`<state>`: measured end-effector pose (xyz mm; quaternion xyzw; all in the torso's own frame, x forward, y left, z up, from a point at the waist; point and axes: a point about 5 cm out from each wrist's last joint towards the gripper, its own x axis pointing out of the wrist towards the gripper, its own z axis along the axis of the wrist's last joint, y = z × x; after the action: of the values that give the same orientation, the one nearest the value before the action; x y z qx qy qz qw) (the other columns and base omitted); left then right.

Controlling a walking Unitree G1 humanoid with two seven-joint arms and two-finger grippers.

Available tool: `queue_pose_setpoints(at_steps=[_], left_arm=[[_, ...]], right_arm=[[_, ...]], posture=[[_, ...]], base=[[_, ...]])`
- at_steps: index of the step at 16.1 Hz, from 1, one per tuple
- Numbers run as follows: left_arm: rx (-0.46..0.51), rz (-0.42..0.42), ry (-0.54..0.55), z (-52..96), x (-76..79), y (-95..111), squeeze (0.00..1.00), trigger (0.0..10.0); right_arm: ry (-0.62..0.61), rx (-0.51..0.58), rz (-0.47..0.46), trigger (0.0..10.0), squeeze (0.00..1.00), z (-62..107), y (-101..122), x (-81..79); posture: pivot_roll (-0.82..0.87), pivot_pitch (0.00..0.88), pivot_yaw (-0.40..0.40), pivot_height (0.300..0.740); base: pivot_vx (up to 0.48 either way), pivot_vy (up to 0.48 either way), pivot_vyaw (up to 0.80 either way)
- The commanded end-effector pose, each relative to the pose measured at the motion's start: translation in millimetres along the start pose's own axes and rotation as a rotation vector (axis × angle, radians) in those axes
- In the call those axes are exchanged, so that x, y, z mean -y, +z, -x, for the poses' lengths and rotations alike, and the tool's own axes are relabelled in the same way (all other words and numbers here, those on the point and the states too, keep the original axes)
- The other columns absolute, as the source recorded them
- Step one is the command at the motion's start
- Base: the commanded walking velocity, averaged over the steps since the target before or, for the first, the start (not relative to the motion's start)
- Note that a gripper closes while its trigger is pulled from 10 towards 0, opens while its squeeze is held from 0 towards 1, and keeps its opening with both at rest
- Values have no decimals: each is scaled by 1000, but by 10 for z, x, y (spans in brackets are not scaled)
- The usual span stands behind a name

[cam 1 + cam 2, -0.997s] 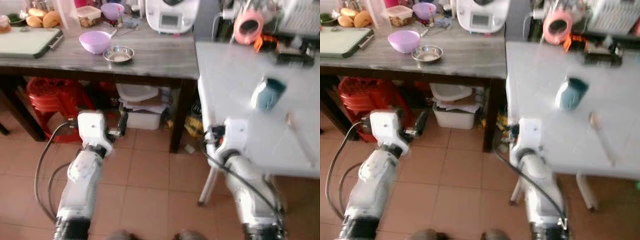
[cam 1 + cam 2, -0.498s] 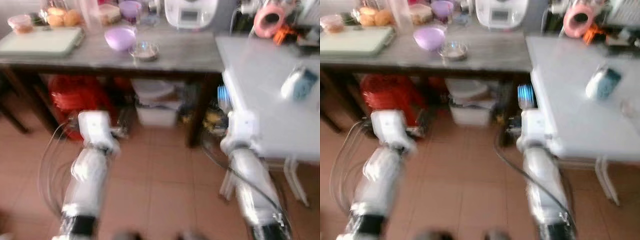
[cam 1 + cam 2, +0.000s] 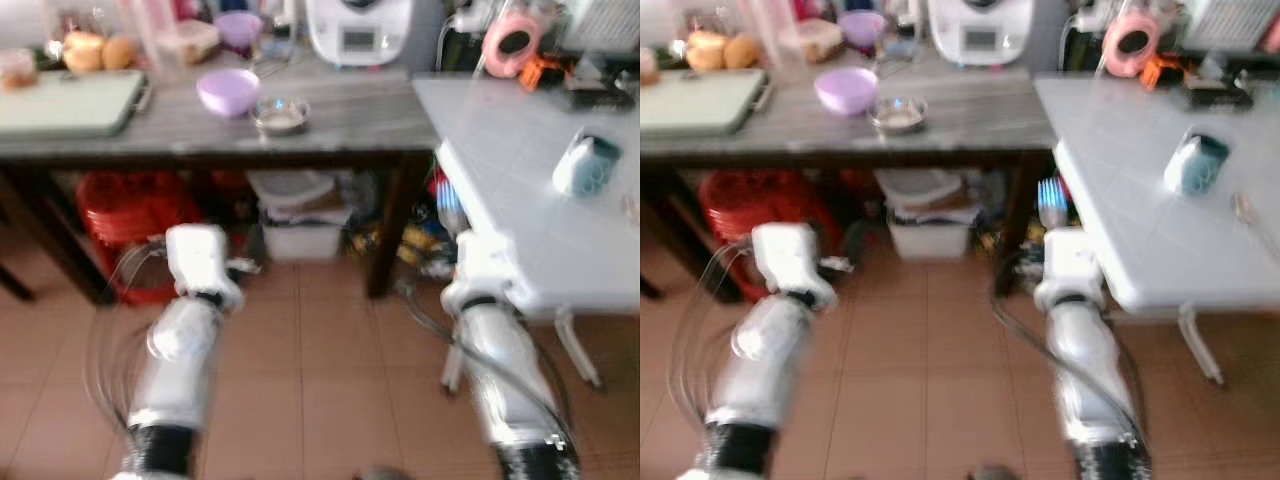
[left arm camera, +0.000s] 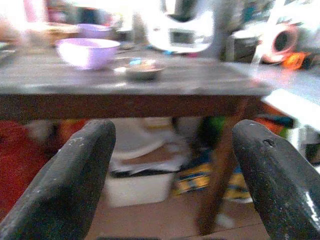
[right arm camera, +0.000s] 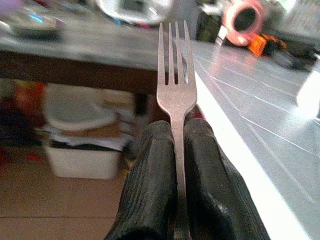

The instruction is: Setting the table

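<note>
My right gripper (image 5: pixel 178 131) is shut on a silver fork (image 5: pixel 176 90) that lies level with its tines forward. The fork (image 3: pixel 1052 203) sits just off the near left corner of the white table (image 3: pixel 1140 200), higher than its top, beside its edge. On that table are an upright teal mug (image 3: pixel 1196 163) and a spoon (image 3: pixel 1245 212). My left gripper (image 4: pixel 172 132) is open and holds nothing; it is in front of the grey wooden table (image 3: pixel 330 115), higher than its top, facing it.
The wooden table carries a purple bowl (image 3: pixel 229 90), a small metal bowl (image 3: pixel 281 115), a cutting board (image 3: pixel 65 100) and a white appliance (image 3: pixel 360 28). Under it stand a red stool (image 3: pixel 125 200) and a white box (image 3: pixel 300 235). A pink tape roll (image 3: pixel 507 40) sits at the back.
The whole picture has shifted and blurred as the camera moved. The fork's tines now show above my right wrist by the white table's corner.
</note>
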<state>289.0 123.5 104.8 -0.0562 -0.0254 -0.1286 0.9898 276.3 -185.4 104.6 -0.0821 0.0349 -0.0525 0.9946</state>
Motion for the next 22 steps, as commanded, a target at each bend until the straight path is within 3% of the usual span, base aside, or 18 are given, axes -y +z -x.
queue_pose_setpoints(at_steps=[1,22], left_arm=[[8,-27,17,11,-94,40,0,10000],[2,-21,15,3,-71,15,0,10000]], right_arm=[[16,43,-20,10000,0,-39,106,-65],[-8,44,-57,10000,0,-61,93,-39]], posture=[[-38,0,-6,740],[-40,0,-7,740]], base=[[480,0,0],[472,0,0]])
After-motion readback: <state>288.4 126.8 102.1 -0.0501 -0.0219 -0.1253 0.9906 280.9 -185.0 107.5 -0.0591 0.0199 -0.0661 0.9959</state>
